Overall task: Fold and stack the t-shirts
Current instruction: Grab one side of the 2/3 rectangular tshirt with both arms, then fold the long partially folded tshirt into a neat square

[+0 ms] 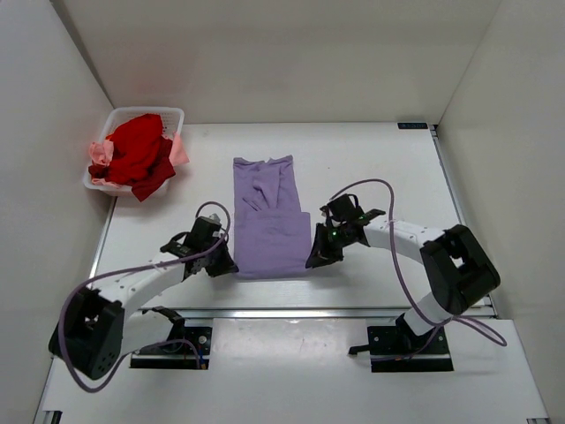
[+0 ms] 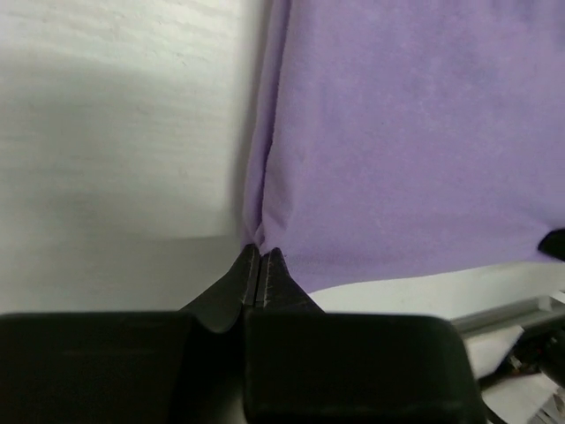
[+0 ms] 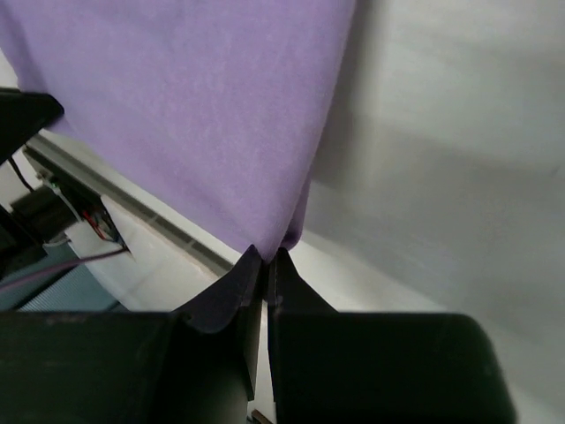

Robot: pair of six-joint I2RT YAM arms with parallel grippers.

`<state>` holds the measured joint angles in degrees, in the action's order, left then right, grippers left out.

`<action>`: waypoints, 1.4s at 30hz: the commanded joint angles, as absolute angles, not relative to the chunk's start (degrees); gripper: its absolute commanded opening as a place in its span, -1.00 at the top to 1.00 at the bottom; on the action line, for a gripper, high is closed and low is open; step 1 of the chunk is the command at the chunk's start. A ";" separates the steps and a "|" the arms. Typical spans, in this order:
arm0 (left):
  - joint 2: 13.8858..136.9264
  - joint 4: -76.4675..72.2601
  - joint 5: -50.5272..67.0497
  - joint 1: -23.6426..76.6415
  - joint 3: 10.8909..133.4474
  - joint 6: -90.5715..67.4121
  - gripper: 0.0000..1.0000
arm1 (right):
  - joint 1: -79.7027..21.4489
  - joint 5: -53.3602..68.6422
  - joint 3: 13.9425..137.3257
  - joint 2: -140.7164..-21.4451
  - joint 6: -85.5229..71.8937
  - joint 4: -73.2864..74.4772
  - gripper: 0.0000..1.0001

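1 basket holding red t-shirt sits well apart from lavender t-shirt.

Bare table opens right of the lavender t-shirt; the basket blocks the far-left corner.

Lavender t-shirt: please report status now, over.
Left gripper shut on lavender t-shirt, near-left corner. Right gripper shut on near-right corner. White basket far left, apart.

Top view bright, even, diffuse overhead light; soft faint shadows on white bench. Wrist views dimmer, slightly soft; faint shadow beside lavender t-shirt edge; near foreground blurred, dark.
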<state>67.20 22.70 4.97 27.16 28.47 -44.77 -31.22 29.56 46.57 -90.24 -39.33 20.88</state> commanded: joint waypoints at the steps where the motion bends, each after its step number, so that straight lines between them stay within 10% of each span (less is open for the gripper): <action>1: 60.32 26.62 6.32 26.98 27.51 -45.96 1.00 | -32.60 27.95 48.07 -85.44 -36.83 27.13 1.00; 10: 58.26 35.95 10.00 20.05 45.67 -43.42 1.00 | -26.83 31.37 65.97 -83.13 -30.07 42.00 1.00; 22: 94.26 31.29 11.34 10.55 80.14 -37.97 1.00 | -15.73 35.06 120.52 -121.24 -19.69 58.16 1.00; 26: 109.82 28.05 8.88 8.79 94.37 -39.28 0.42 | -12.32 37.26 143.75 -139.45 -20.90 63.53 1.00; 29: 118.53 25.76 6.77 7.65 103.68 -41.21 0.38 | -9.86 39.38 159.67 -151.33 -24.24 64.07 1.00; 35: 121.12 21.19 6.15 7.20 107.85 -44.48 0.08 | -10.81 30.96 159.44 -150.65 -19.09 63.98 0.14; 42: 117.24 17.31 6.14 10.45 99.06 -41.93 0.06 | -12.57 23.38 160.93 -150.82 -16.79 66.00 0.04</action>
